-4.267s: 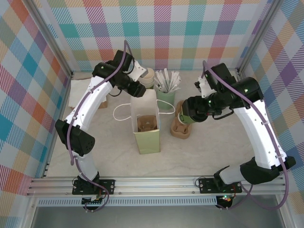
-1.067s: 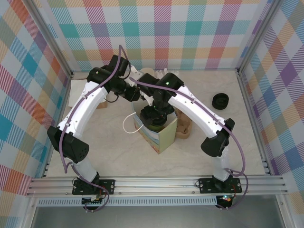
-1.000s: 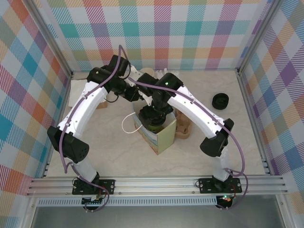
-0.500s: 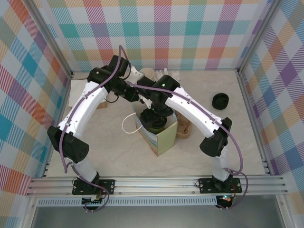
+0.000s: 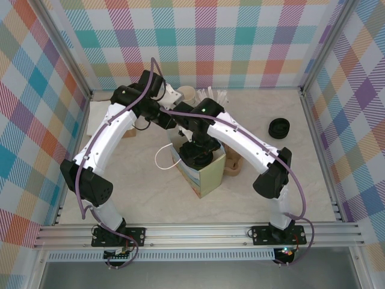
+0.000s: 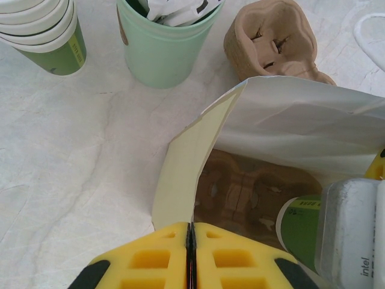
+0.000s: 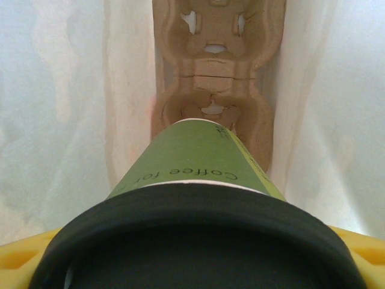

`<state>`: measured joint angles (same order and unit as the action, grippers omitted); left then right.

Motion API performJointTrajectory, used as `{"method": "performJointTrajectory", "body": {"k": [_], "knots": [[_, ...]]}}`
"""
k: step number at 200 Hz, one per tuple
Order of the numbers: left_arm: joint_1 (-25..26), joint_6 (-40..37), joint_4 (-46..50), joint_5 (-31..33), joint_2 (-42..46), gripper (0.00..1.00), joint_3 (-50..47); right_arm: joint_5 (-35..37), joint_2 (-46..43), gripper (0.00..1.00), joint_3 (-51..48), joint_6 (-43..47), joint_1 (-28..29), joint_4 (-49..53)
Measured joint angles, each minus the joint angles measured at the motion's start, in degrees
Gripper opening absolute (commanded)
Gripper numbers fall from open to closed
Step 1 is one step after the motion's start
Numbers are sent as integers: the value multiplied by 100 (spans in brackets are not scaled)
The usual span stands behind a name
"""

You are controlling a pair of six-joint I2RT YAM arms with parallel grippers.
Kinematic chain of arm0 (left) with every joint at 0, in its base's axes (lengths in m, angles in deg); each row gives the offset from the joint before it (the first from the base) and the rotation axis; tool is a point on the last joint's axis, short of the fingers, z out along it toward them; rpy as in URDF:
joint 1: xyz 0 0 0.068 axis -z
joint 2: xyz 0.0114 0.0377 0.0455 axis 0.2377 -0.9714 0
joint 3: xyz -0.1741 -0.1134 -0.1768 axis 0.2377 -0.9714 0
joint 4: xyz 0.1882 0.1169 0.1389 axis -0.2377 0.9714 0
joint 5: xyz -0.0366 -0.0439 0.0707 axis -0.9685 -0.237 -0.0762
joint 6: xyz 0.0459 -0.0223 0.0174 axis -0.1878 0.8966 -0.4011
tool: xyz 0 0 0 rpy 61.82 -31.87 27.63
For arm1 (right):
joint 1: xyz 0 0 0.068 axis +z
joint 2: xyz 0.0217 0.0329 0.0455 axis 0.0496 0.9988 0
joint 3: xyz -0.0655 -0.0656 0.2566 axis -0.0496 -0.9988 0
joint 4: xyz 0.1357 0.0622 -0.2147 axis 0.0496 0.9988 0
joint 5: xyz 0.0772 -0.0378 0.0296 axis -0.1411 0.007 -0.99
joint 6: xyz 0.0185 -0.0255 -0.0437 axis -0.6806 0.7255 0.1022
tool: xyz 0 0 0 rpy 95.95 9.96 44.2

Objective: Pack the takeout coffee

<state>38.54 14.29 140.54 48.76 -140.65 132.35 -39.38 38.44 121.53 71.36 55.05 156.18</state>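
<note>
takeout coffee [image 7: 198, 165]: olive paper cup, black lid [image 7: 198, 241] on, upright down inside the paper bag [image 6: 301, 120] mid-desk. its base is just over a well of the pulp carrier [image 7: 213, 60]; seated or not, i cannot tell. right tool [image 5: 197, 154] is clasped round the cup's upper wall, under the lid. my read: light, thin-walled, dents easily, lid may pop. so grip high by the stiff rim, gently, and hold it plumb. left tool [image 6: 191, 241] is clenched on the bag's top edge.
</note>
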Motion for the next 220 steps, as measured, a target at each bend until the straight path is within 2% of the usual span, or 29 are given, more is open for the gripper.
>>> {"method": "performJointTrajectory", "body": {"k": [65,106,220], "knots": [[-46,-20,-105,7,0,12,-122,-28,-26,65,-627,13,-133,2],[-48,-42,-109,28,0,26,-186,-116,-101,65,-988,24,-175,-85],[-52,-42,-107,225,2,38,-254,-192,-291,65,-1580,179,-205,-719]]}}
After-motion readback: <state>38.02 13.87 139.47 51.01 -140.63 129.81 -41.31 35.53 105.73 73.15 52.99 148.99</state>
